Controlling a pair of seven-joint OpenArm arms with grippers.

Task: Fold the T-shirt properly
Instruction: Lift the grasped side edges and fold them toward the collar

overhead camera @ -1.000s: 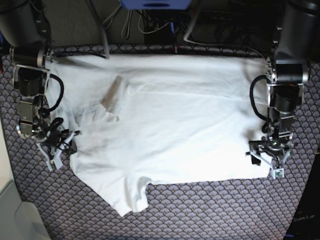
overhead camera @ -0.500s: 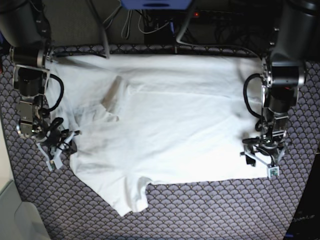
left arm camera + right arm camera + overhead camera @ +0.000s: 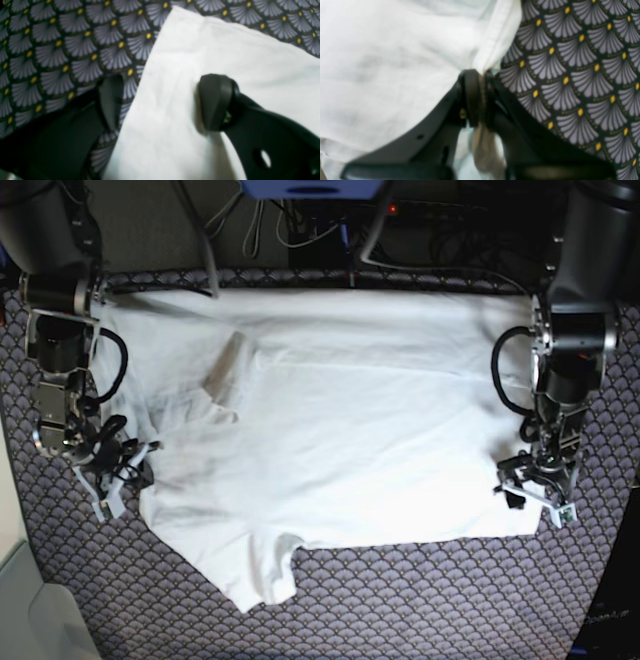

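Note:
The white T-shirt (image 3: 340, 420) lies spread on the purple-grey scallop-patterned cloth (image 3: 420, 600), with one sleeve pointing to the front. My left gripper (image 3: 537, 496) stands open at the shirt's front right corner. In the left wrist view the left gripper (image 3: 162, 105) straddles the T-shirt's (image 3: 225, 50) edge: one fingertip (image 3: 215, 105) rests on the white cloth, the other on the patterned cloth (image 3: 50, 50). My right gripper (image 3: 115, 470) is at the shirt's left edge. In the right wrist view the right gripper (image 3: 481, 97) is shut on a pinch of the T-shirt's (image 3: 395, 62) hemmed edge.
Cables and dark equipment (image 3: 300, 230) run along the table's far edge, behind the shirt. A pale plastic bin (image 3: 40, 610) sits off the front left corner. Both arm bases (image 3: 580, 240) stand at the back corners.
The left arm swung slightly inward over the shirt's right edge and then back out to the corner, jaws still apart. The right arm and the shirt have not moved.

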